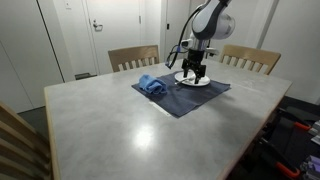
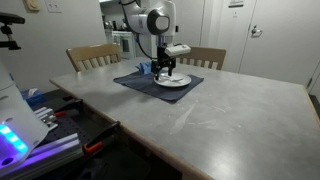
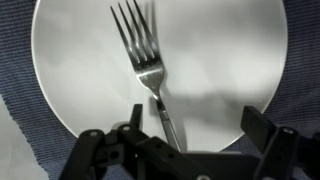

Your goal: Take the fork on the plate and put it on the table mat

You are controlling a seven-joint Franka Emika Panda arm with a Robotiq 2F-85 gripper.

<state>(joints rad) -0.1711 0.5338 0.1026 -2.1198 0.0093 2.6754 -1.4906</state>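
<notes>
A silver fork (image 3: 145, 65) lies on a white plate (image 3: 230, 50), tines toward the top of the wrist view, handle running down between my fingers. The plate (image 1: 192, 81) (image 2: 173, 82) sits on a dark blue table mat (image 1: 185, 98) (image 2: 135, 81) in both exterior views. My gripper (image 3: 192, 128) (image 1: 193, 72) (image 2: 165, 72) is open just above the plate, one finger close beside the fork's handle and the other near the plate's rim. It holds nothing.
A crumpled blue cloth (image 1: 152, 86) lies on the mat beside the plate. The grey table (image 1: 120, 125) has wooden chairs (image 1: 133, 57) behind it. A cart with tools (image 2: 60, 125) stands by the table's edge.
</notes>
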